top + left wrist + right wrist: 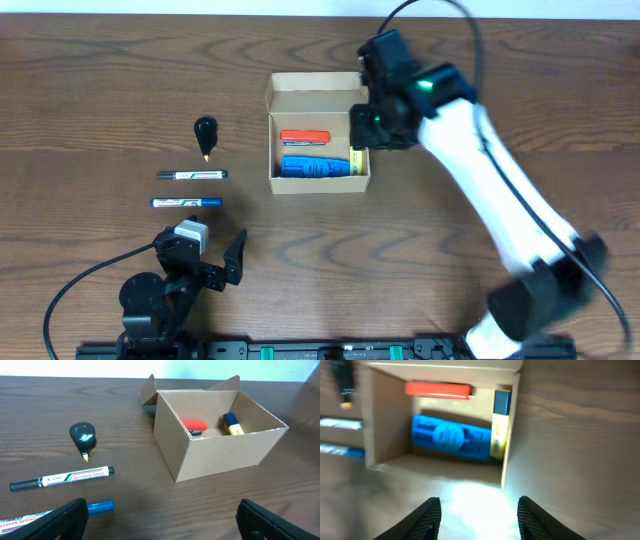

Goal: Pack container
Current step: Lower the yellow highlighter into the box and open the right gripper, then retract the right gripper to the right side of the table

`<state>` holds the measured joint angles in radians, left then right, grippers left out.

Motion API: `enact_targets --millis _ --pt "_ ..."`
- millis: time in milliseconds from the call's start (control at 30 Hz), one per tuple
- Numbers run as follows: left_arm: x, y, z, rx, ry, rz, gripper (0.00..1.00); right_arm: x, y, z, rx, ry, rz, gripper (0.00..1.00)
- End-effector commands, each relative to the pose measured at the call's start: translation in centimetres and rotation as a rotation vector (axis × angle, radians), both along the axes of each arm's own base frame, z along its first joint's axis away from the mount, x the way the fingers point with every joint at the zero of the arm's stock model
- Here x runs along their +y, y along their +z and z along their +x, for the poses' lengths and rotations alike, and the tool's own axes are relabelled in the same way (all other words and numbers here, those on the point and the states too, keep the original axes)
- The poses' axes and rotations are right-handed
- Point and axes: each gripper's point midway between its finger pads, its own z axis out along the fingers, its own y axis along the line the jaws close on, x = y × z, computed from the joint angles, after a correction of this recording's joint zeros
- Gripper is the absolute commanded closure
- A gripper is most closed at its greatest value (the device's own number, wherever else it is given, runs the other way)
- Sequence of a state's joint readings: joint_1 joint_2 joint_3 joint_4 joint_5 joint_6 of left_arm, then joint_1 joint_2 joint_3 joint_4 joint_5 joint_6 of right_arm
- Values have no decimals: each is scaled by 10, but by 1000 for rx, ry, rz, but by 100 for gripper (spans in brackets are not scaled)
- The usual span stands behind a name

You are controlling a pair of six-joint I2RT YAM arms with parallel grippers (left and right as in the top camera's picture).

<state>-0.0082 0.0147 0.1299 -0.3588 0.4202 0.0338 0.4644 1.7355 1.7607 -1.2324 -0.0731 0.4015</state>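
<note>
The container (318, 130) is a small tan cardboard box with its flap lid folded back, standing open at the table's centre. A red item (304, 136), a blue item (314, 165) and a yellow-and-blue marker (356, 160) lie inside. My right gripper (366, 122) hovers over the box's right wall. In the right wrist view it (479, 520) is open, empty, above the box (512, 430) and its contents. Near the front left, my left gripper (215, 262) stands wide open and empty. The left wrist view shows the container (220, 455) ahead of that gripper (162, 522).
Left of the box lie a black cone-tipped item (205, 133), a black-capped whiteboard marker (191, 175) and a blue marker (186, 203). The blue marker's cap (101, 506) sits close to my left gripper's left finger (60, 520). Black cables trail off both arms.
</note>
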Motion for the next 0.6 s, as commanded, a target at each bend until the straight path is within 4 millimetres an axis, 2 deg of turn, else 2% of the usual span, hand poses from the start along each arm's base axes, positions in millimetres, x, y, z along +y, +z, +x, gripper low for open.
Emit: enact_targets --millis 0,100,167,267,400,500,533,567 --pt "-2 -8 -1 15 -15 -6 5 -10 42 -19 -94 59 13 49" --pt "-2 -8 -1 15 -15 -5 5 -20 51 -38 -116 74 14 49" --pt "-2 -8 -1 15 -15 -5 5 -27 50 -51 -124 76 17 49" --pt "-2 -8 -1 15 -15 -5 5 -36 41 -70 -138 75 22 48" --pt "2 -8 1 13 8 3 5 -48 24 -95 -164 76 36 42" --pt "4 -9 1 14 21 7 5 -57 16 -112 -175 75 41 31" --pt "4 -9 1 14 21 7 5 -59 15 -117 -179 75 43 24" --pt "4 -9 1 14 20 7 4 -61 15 -120 -184 74 46 10"
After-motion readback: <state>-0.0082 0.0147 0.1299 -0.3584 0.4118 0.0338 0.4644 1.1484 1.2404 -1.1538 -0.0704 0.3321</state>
